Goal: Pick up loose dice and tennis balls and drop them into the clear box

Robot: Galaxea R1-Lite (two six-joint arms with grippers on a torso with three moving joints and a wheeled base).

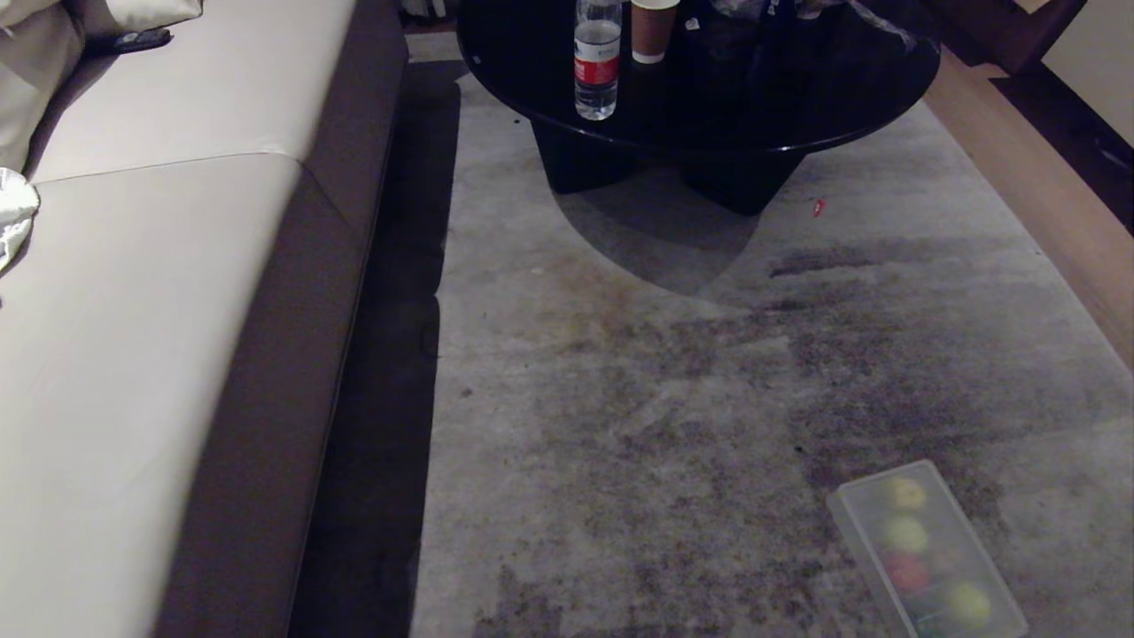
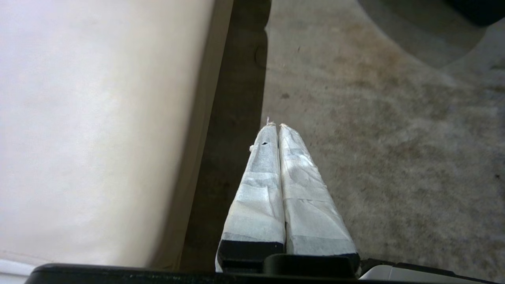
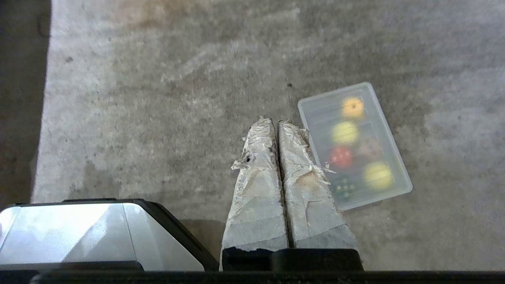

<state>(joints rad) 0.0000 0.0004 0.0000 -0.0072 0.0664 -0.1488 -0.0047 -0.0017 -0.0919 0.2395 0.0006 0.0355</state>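
Claws first: the left claw (image 2: 278, 125), tape-wrapped fingers pressed together with nothing between, hangs over the rug edge beside the pale sofa (image 1: 159, 292); the right claw (image 3: 275, 120) is likewise pinched closed and empty, just beside the shallow translucent plastic clear box (image 3: 384, 118). That box sits at five o'clock on the mottled grey rug (image 1: 620, 399), and through its frosted cover show blurry yellow-green tennis balls (image 3: 344, 133) and coloured dice (image 3: 341, 156). One small red loose piece appears on the rug. Best judgement: scan slowly, check under the round black bench (image 1: 700, 97), spread the fingers only over a target.
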